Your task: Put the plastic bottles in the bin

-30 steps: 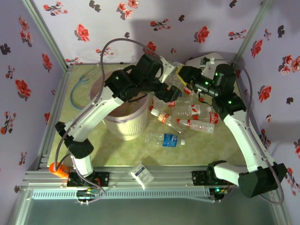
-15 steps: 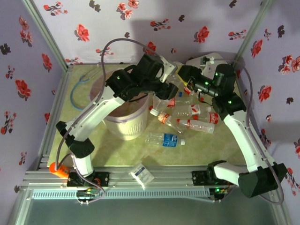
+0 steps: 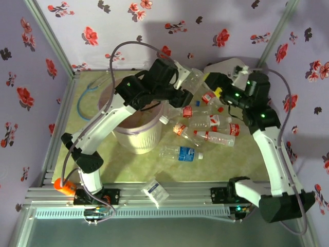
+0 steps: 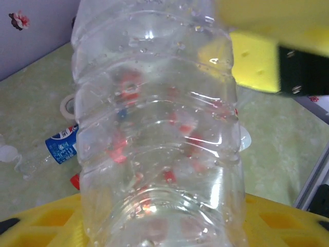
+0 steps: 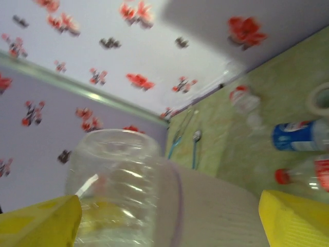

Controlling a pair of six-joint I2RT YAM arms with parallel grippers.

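Left claw point(image 3: 187, 85) pinches the bottle point(image 4: 154, 128) mid-body, right claw point(image 5: 167, 218) spread; likely light, slick, crushable, so squeeze ribs gently.

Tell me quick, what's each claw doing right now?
Left claw: closed on a clear plastic bottle.
Right claw: open.

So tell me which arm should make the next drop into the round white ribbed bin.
Left. The left gripper is clamped on a clear ribbed plastic bottle beside the bin; the right gripper stands open.
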